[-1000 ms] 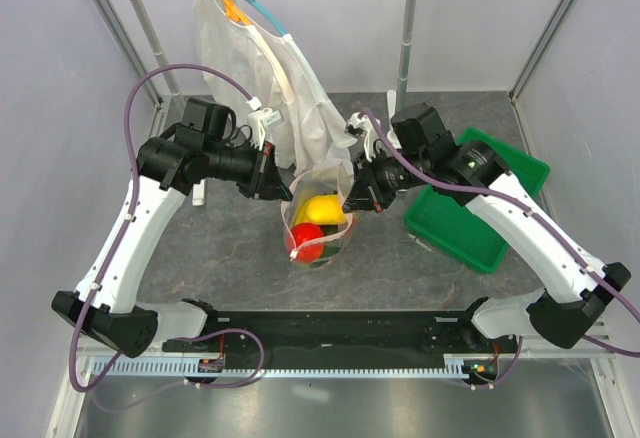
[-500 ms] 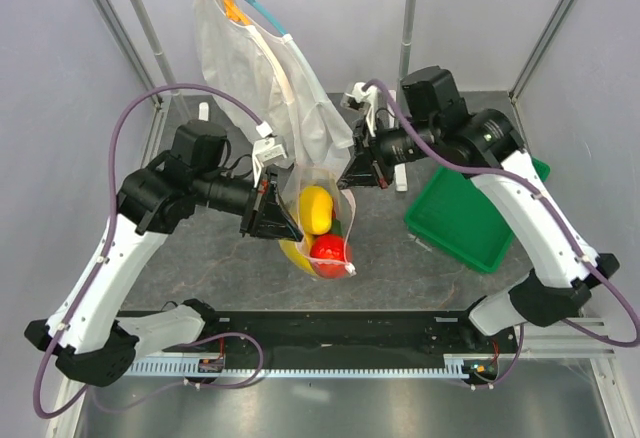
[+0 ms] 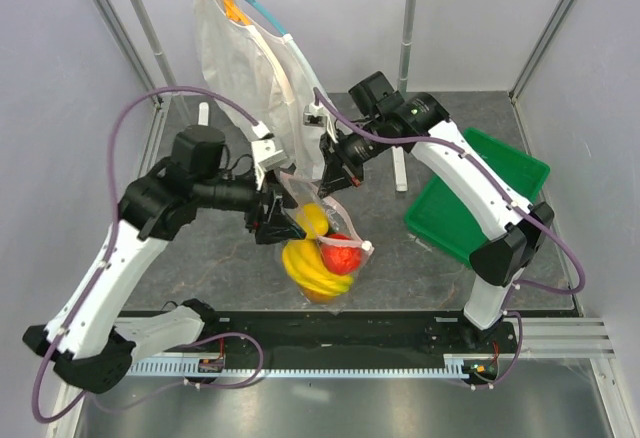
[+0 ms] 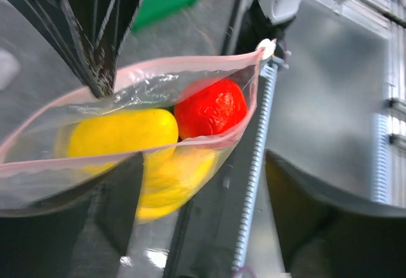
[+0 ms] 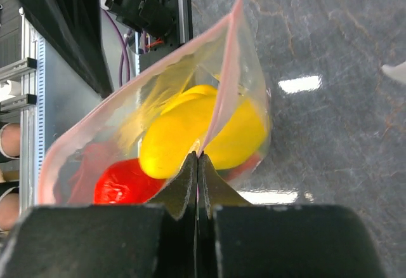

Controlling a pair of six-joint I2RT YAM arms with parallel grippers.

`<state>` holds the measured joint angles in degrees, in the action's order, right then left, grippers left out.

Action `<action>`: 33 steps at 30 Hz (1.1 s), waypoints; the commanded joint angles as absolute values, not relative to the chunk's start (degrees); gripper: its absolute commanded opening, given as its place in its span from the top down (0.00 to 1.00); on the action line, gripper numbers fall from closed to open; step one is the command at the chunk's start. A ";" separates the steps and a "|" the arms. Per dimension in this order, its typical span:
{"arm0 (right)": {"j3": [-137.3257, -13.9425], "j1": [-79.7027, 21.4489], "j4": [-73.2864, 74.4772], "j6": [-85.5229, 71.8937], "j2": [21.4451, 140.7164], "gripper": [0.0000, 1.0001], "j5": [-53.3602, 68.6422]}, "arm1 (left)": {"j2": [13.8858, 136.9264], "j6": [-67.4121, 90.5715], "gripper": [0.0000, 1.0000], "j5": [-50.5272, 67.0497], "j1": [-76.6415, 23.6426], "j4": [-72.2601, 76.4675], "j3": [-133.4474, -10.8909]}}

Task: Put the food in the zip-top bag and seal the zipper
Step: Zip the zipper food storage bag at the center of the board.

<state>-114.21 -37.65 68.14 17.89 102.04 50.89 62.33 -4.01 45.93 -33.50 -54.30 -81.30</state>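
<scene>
The zip-top bag (image 3: 322,250) hangs above the table from my right gripper (image 3: 335,180). That gripper (image 5: 198,156) is shut on the pink zipper (image 5: 222,75) strip at the bag's edge. Inside lie the food pieces: a yellow banana bunch (image 3: 315,270), a red piece (image 3: 342,255) and a small yellow piece (image 3: 315,220). My left gripper (image 3: 283,223) stands open beside the bag. In the left wrist view its fingers (image 4: 114,189) are wide apart below the bag (image 4: 127,87), with the red piece (image 4: 212,106) and a yellow piece (image 4: 120,132) showing. The two pink edges (image 4: 190,139) stand apart there.
A green tray (image 3: 480,208) sits to the right under the right arm. A white garment (image 3: 260,68) hangs from the rack behind the bag, with the rack's post (image 3: 408,18) at the back. The black base rail (image 3: 340,328) runs along the near edge.
My left gripper has opened and let go of the bag. The right arm has swung left, and the bag now hangs from it alone, lower and turned.
</scene>
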 commanded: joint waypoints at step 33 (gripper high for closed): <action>-121.11 -42.18 57.48 8.09 103.45 1.00 59.42 | 60.65 -41.85 0.58 26.81 -54.49 -51.07 -79.01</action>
<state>-119.31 -40.64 60.75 8.10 105.08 56.93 61.19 -44.73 29.76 -54.11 -55.75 -79.05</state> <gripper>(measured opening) 0.007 0.501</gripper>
